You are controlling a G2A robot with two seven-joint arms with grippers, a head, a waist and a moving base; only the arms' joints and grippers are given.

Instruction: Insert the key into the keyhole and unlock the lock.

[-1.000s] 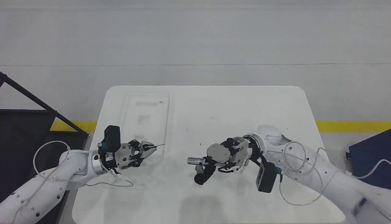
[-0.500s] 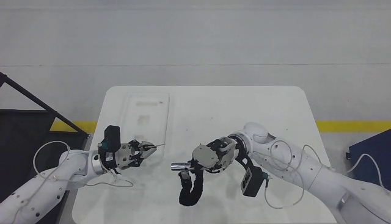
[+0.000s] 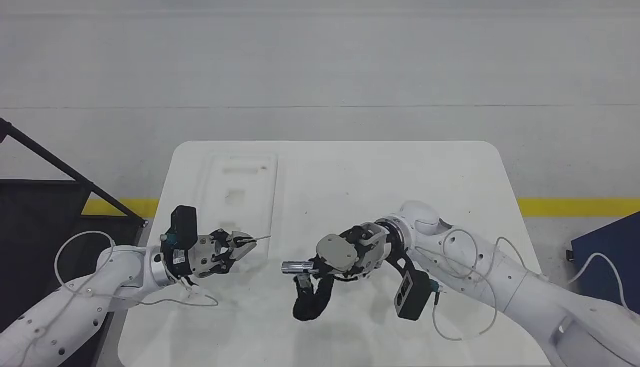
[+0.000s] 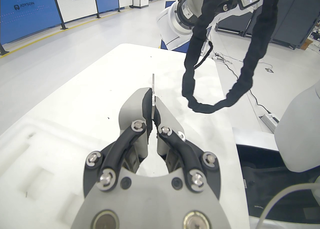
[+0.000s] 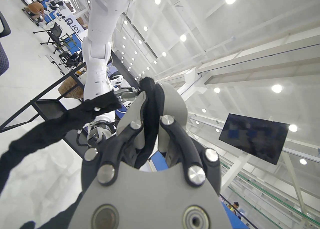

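Left gripper (image 4: 152,107) clamped on the key (image 4: 153,84), the blade sticking out past the fingertips, just off the near edge of the foam tray (image 3: 240,182). Right gripper (image 5: 151,104) closed on the black sleeved cable of the lock (image 4: 210,109), held above the table (image 3: 450,197), off the tray's near right corner. The lock's metal barrel (image 3: 293,265) points back toward the tray and the key. The cable loop hangs free below the barrel. Key tip and barrel are near each other but apart. Judged from this, insertion has not begun.

Watch these hazards:

- **Misalignment.** You cannot see the keyhole itself, so the blade's edge-on angle may not match the slot. If you push with a mismatch, the tip would likely skate off the barrel face.
- **Soft hold on the lock.** The right claw grips fabric-covered cable, not the barrel. The barrel may pivot or back away under the key's push, spoiling the line between them.
- **Key slip.** Only the key's bow sits between the pads. A side load or the unlocking twist could rotate it in the grip or drop it beside the tray.
- **Swinging loop.** The dangling cable can sway and tug the barrel off aim, or snag the left fingers (image 4: 147,104).

Close the gap slowly, and check the barrel's heading before you commit.
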